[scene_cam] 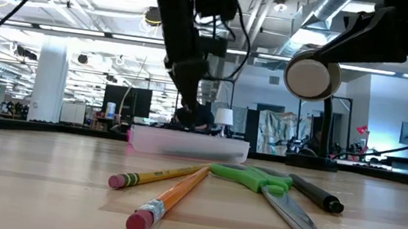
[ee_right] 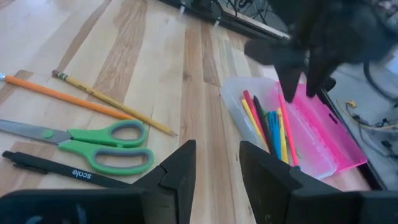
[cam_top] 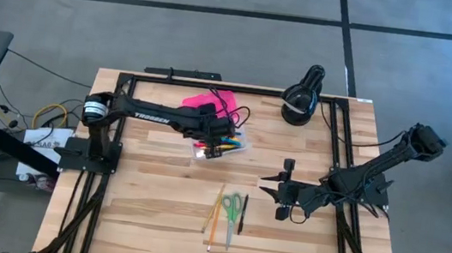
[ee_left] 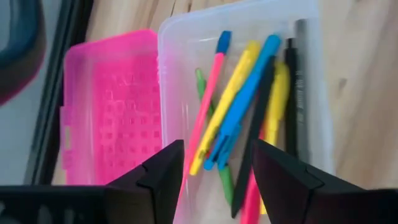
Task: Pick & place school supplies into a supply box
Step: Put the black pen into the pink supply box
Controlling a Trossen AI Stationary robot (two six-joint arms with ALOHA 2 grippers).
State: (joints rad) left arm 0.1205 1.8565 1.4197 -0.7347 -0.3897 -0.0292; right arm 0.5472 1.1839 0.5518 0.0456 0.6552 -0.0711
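The left arm carries the word "TROSSEN" in white along its upper link, and the black pen lying on the table reads "scale" on its barrel. No other writing can be made out.

The left gripper hangs over the supply box, toward twelve o'clock of the table's middle. Its fingers are spread apart with nothing between them, and below them the clear base holds a jumble of pens and markers: pink, yellow, blue, green and black ones lying lengthwise. The hot pink lid lies folded open beside the base.

The right gripper waits well above the table at about three o'clock from the middle, its fingers parted and empty, touching nothing that I can see.

Toward six o'clock a small group still lies on the wood: an orange pencil and a yellow pencil side by side, the green-handled scissors next to them, and the black pen just beyond the scissors. A black rounded object with a white band sits near the far edge, around one o'clock.
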